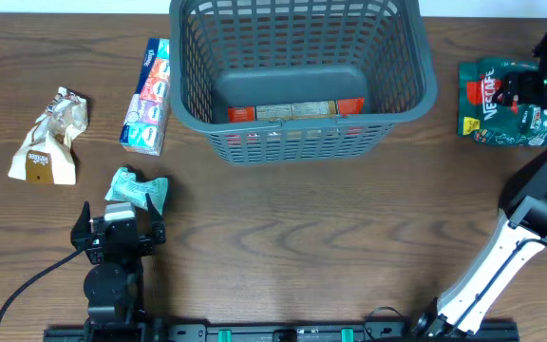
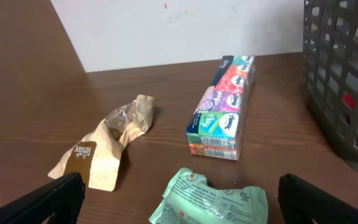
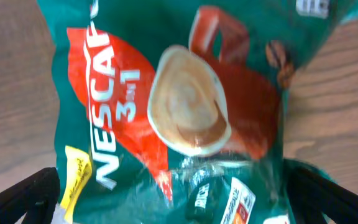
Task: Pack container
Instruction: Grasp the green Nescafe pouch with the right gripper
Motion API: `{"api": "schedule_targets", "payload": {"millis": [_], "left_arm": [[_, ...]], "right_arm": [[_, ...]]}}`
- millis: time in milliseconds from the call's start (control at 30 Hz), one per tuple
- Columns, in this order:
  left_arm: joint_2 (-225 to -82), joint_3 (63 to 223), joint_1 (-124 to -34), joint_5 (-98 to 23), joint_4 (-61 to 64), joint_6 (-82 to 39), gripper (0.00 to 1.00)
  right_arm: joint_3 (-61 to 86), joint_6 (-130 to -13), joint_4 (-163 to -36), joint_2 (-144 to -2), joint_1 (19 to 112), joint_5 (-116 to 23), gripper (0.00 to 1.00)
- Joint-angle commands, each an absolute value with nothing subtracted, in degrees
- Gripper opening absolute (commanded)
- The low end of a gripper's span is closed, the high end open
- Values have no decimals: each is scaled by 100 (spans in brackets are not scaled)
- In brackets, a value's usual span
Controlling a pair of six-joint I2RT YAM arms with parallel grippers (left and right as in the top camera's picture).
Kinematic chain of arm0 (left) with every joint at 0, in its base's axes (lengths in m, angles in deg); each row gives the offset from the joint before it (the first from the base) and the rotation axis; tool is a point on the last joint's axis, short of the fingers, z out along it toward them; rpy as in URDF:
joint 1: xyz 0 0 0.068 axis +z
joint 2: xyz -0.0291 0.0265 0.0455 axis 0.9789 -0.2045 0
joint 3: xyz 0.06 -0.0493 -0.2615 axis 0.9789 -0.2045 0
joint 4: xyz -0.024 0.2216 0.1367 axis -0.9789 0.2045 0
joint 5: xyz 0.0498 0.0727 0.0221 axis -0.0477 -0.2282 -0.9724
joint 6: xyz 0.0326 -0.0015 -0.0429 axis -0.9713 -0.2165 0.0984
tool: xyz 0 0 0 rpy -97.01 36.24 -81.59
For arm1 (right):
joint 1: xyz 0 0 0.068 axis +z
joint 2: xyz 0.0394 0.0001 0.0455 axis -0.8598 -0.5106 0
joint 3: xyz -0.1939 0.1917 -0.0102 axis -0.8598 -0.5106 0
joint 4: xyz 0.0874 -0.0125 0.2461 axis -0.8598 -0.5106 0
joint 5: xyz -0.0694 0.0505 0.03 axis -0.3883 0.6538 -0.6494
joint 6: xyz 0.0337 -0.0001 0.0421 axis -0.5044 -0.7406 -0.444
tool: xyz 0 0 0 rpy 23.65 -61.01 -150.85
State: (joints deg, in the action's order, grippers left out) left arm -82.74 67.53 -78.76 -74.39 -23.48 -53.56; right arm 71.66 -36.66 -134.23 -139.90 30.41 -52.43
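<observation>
The dark grey slotted container (image 1: 416,95) stands at the table's far centre, and its wall shows in the left wrist view (image 2: 340,74). A red and beige packet (image 1: 297,110) lies on its floor. My left gripper (image 1: 122,217) is open, its fingers (image 2: 179,199) either side of a light green packet (image 1: 139,190) (image 2: 210,199) lying just ahead on the table. My right gripper (image 1: 539,81) is open at the far right, its fingers (image 3: 173,193) straddling a green Nescafe 3in1 packet (image 1: 490,100) (image 3: 166,93) that lies flat on the table.
A colourful tissue multi-pack (image 1: 148,95) (image 2: 222,112) lies left of the container. A crumpled beige packet (image 1: 50,138) (image 2: 104,149) lies further left. A white wall (image 2: 179,31) bounds the far table edge.
</observation>
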Motion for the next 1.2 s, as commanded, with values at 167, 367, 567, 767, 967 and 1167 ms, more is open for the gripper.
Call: {"api": "schedule_targets", "payload": {"millis": [167,367,567,767,967,1167], "left_arm": [[-8239,6611,-7893,-7446,-2280,-5415,99],[-8239,6611,-7893,-7446,-2280,-5415,99],[-8239,6611,-7893,-7446,-2280,-5415,99],[-8239,6611,-7893,-7446,-2280,-5415,98],[-8239,6611,-7893,-7446,-2280,-5413,98],[-8239,6611,-7893,-7446,-2280,-5415,99]], "right_arm": [[7203,-3522,-13305,-14044,2932,-5486,99],[7182,-3522,-13268,-14073,2770,-5333,99],[7002,-3519,-13193,-14219,2703,-5175,99],[6974,-3456,-13213,-14696,2718,-4714,99],[6974,-3458,-13434,-15238,2816,-4629,93],[6974,-3456,-13587,-15362,2842,-4587,30]]}}
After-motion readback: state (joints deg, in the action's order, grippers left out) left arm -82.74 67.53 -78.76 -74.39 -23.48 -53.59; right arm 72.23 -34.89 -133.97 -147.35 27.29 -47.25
